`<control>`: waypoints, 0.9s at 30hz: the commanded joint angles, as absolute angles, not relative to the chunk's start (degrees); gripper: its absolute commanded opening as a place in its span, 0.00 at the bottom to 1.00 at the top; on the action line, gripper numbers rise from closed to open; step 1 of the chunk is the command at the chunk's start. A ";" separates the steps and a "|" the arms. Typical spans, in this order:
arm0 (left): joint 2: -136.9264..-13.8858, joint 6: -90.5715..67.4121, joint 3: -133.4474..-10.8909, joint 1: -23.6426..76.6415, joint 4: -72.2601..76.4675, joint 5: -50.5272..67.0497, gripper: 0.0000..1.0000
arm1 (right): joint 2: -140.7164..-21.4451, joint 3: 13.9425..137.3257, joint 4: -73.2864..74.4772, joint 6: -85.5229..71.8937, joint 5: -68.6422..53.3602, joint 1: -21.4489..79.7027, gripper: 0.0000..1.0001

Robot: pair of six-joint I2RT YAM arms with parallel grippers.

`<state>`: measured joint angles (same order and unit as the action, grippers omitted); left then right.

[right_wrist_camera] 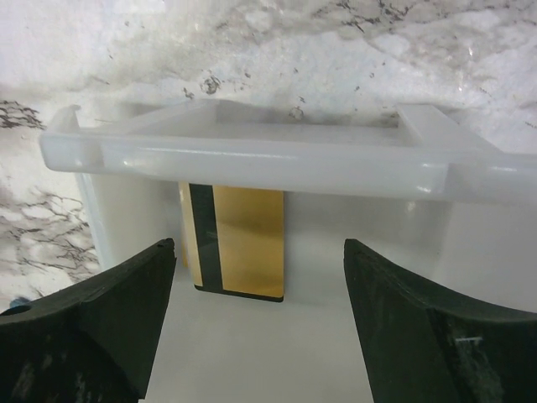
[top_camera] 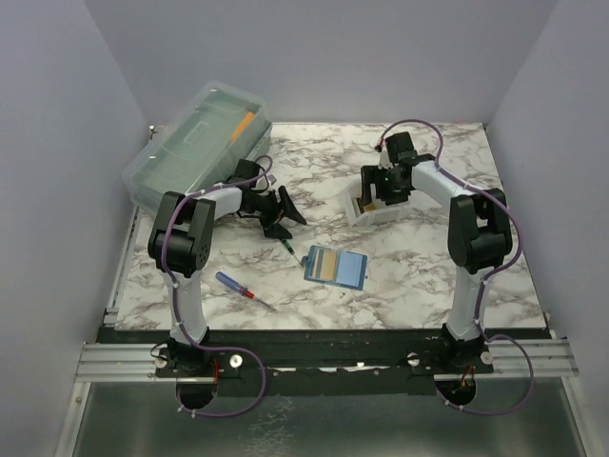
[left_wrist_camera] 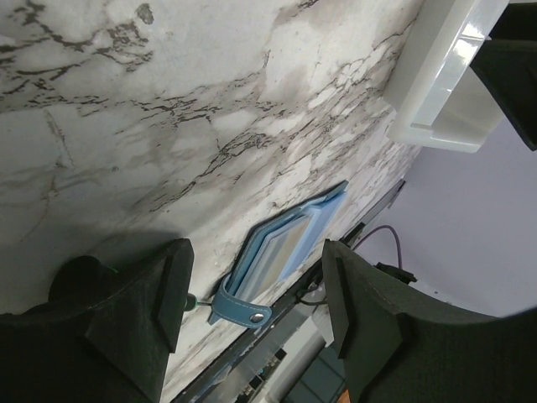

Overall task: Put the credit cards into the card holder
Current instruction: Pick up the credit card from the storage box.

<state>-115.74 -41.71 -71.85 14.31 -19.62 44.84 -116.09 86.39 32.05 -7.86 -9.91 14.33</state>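
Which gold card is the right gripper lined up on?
The dark-striped credit card inside the white tray, framed by the open right gripper. The other gold card lies on the open card holder.

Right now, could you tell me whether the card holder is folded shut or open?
Open: the card holder lies spread flat on the table, inner side up, both halves side by side.

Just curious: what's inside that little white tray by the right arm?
A gold card with a dark stripe sits inside the white tray. The tray's rim covers the card's top edge, and any further cards behind it cannot be seen.
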 commanded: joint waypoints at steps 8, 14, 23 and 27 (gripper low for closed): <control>-116.89 -39.64 -74.00 14.00 -21.71 47.36 0.72 | -119.94 89.56 32.73 -9.11 -10.23 16.39 0.85; -116.42 -39.42 -73.66 13.98 -21.88 47.36 0.73 | -121.03 89.96 32.96 -9.10 -7.20 18.02 0.86; -116.15 -39.20 -73.65 13.97 -22.15 47.11 0.74 | -125.28 90.83 36.93 -8.61 5.41 21.22 0.90; -115.85 -39.07 -73.57 13.98 -22.24 46.99 0.74 | -126.02 90.18 37.09 -10.27 4.84 21.52 0.84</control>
<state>-116.01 -40.03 -72.64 14.31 -21.15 45.93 -121.91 91.79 33.54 -8.71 2.83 21.02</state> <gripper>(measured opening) 0.741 0.870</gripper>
